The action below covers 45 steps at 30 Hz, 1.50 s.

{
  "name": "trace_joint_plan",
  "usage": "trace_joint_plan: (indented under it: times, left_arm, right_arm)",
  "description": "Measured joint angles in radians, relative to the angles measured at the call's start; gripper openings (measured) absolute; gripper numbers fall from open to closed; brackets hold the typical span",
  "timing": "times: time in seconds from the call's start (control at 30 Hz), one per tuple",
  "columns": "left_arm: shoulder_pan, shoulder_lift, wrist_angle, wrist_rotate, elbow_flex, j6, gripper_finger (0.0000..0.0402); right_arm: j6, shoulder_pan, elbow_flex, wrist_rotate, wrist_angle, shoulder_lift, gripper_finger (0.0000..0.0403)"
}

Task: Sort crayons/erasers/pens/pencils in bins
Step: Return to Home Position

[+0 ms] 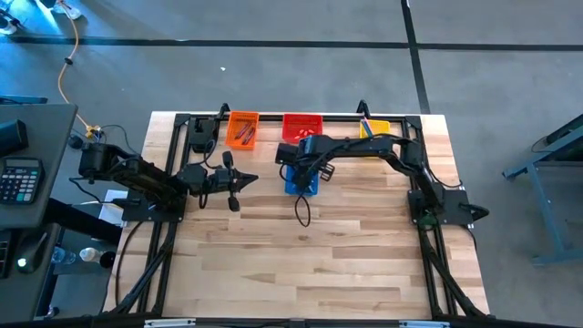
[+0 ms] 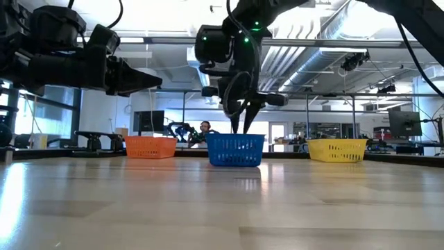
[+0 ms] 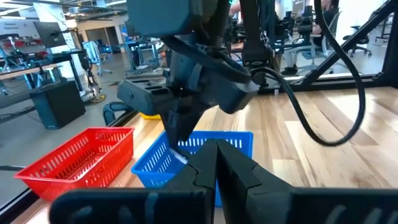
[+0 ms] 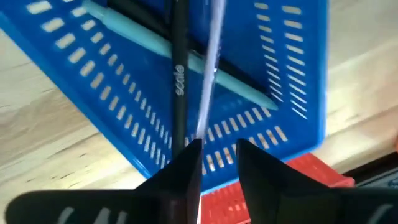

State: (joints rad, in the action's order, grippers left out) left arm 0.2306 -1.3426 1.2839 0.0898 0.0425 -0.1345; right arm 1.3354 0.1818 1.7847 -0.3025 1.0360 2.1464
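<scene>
The blue bin (image 1: 301, 186) stands mid-table, and my right gripper (image 4: 217, 146) hangs over it, pointing steeply down, fingers open. In the bin a teal pen (image 4: 143, 34) lies slantwise. A dark stick with lettering (image 4: 179, 81) runs across it up to one fingertip. Beside it shows a pale, blurred stick (image 4: 208, 68). The orange bin (image 1: 242, 129), red bin (image 1: 301, 126) and yellow bin (image 1: 375, 129) stand in a row at the far edge. My left gripper (image 3: 217, 155) waits shut and level, left of the blue bin. My right gripper points down into the blue bin. The dark stick's end (image 4: 181, 140) shows right at one fingertip (image 4: 186, 158); whether they touch I cannot tell. The pale stick shows between the two fingers.
Thin sticks lie in the orange bin and small pale pieces in the red bin. A black frame (image 1: 182, 123) rims the table's far edge and sides. The near half of the wooden table (image 1: 301, 273) carries no objects. A person sits in the room behind.
</scene>
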Motion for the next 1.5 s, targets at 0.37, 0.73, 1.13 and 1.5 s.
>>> trace_joint_plan:
  times: [0.37,0.73,1.13,1.5]
  left_arm:
    - [0.031,0.016,0.000,-0.018,-0.016,0.011,0.0000]
    - [0.184,0.128,-0.089,-0.287,-0.032,0.122,0.0000]
    - [0.193,0.209,-0.121,-0.298,-0.032,0.128,0.0000]
    - [0.192,0.288,-0.213,-0.315,-0.032,0.115,0.0000]
  right_arm:
    - [-0.292,-0.063,0.001,-0.044,-0.010,-0.073,0.0081]
    - [-0.665,-0.036,-0.210,0.280,-0.391,-0.275,0.0002]
    - [-1.040,-0.032,-1.011,0.243,-1.555,-0.591,0.0000]
    - [-1.146,-0.009,-1.499,0.047,-1.778,-1.070,0.0000]
